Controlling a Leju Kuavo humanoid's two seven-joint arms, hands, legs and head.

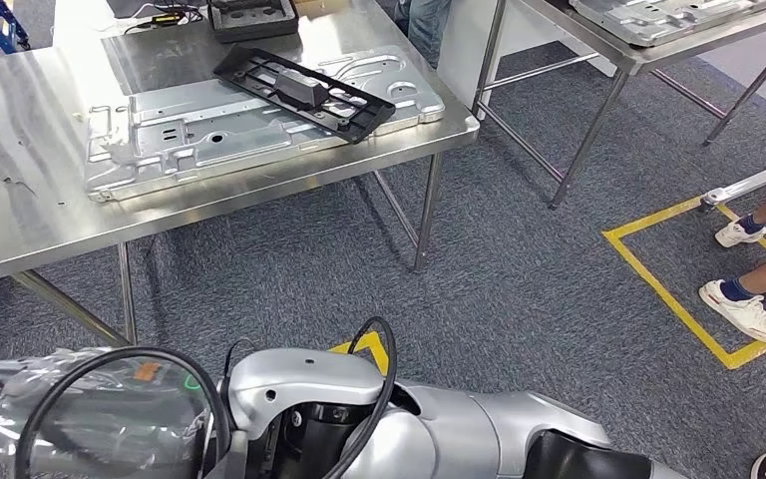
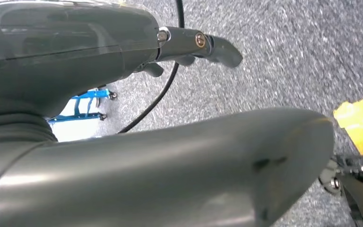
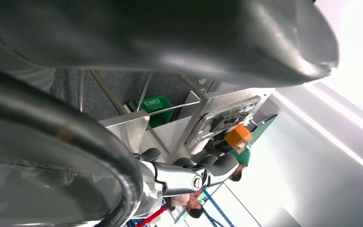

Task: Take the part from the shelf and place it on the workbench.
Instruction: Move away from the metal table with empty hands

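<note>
Already the black plastic frame [image 1: 304, 92] lies across the metal panel [image 1: 259, 125] on the bench [image 1: 20, 200], so with your left hand [image 2: 189, 47] and right hand [image 3: 189, 175] holding nothing, fingers loosely apart, watch for bumping a bystander's feet [image 1: 743, 309] when turning.

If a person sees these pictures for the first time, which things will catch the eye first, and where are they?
First comes the black plastic frame, lying across a large silver metal panel on the steel workbench at upper left. Next is the yellow tape square on the grey carpet at right, where a person's white sneakers stand. The robot's silver body is at the bottom edge.
</note>
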